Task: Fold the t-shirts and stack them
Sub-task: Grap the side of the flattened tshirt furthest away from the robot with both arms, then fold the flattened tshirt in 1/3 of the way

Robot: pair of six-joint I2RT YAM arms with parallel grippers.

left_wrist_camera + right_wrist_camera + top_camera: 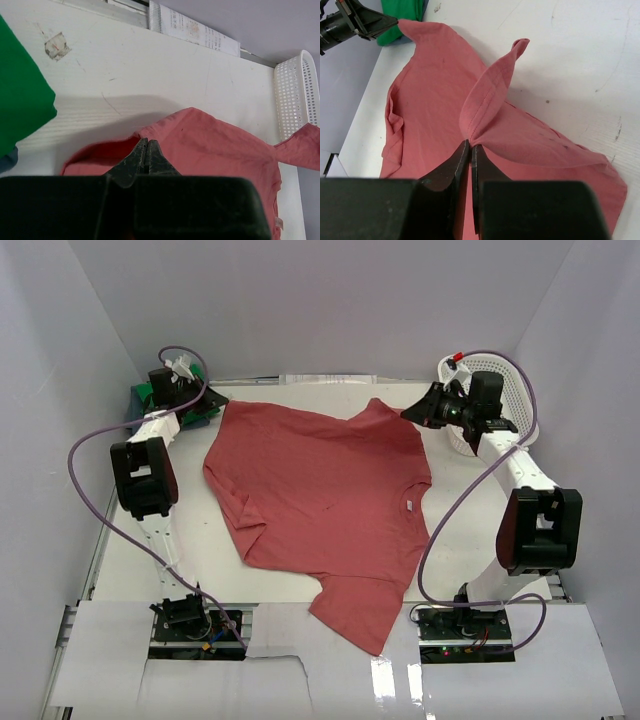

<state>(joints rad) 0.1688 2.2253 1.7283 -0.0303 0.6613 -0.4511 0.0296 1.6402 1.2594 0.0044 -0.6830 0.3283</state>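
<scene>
Brick-red t-shirt [320, 490] lies spread on the desk [150, 65], its near sleeve reaching between the arm bases.
Far left, a green t-shirt [20, 95] sits by the left gripper [147, 145], which is pressed together at the red cloth's corner; whether it grips, I cannot tell. The right gripper [471, 146] pinches a raised red fold beside the white basket [295, 95].

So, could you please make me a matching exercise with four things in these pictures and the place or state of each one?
Things:
1. red t-shirt
2. green t-shirt
3. white basket
4. right gripper

Places or states:
A. far right corner
B. shut on a fold of red cloth
C. far left corner
D. spread over the middle

Pairs: 1-D, 2-C, 3-A, 4-B
</scene>
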